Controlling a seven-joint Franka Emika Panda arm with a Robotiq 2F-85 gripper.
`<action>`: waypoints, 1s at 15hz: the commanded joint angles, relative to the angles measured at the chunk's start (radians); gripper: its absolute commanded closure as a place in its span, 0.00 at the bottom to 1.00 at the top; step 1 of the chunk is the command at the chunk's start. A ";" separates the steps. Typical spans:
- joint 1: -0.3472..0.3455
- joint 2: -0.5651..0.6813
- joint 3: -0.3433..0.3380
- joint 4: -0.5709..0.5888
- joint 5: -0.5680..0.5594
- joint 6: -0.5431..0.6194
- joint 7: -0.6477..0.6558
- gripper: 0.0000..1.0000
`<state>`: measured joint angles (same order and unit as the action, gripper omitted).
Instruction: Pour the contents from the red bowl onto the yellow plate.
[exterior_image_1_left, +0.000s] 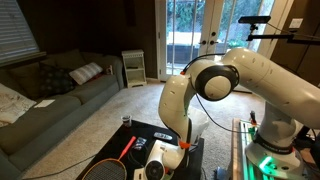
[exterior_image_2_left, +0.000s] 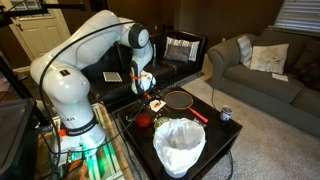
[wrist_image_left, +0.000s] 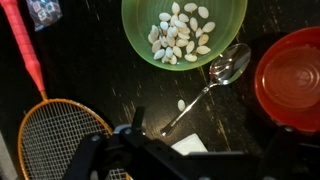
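**Wrist view: seeds lie in the plate**

The yellow plate (wrist_image_left: 140, 42) sits on the dark desk (wrist_image_left: 90, 55) and holds pale seeds (wrist_image_left: 180, 35). The red bowl (wrist_image_left: 290, 80) stands near it, with a spoon (wrist_image_left: 222, 72) between them. The jaws are dark and blurred at the lower edge, open and empty.

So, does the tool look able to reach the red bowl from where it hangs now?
Probably yes. In the wrist view the red bowl sits uncovered, off to one side of the tool, with nothing over it. Only the spoon lies close to its rim.
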<state>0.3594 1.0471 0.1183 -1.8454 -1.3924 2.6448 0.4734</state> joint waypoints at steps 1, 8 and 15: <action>-0.026 -0.075 -0.008 -0.075 0.015 -0.009 0.166 0.00; -0.067 -0.127 -0.029 -0.128 0.014 -0.005 0.505 0.00; -0.078 -0.128 -0.024 -0.119 -0.003 -0.025 0.698 0.00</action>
<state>0.2914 0.9183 0.0841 -1.9659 -1.3925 2.6267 1.1753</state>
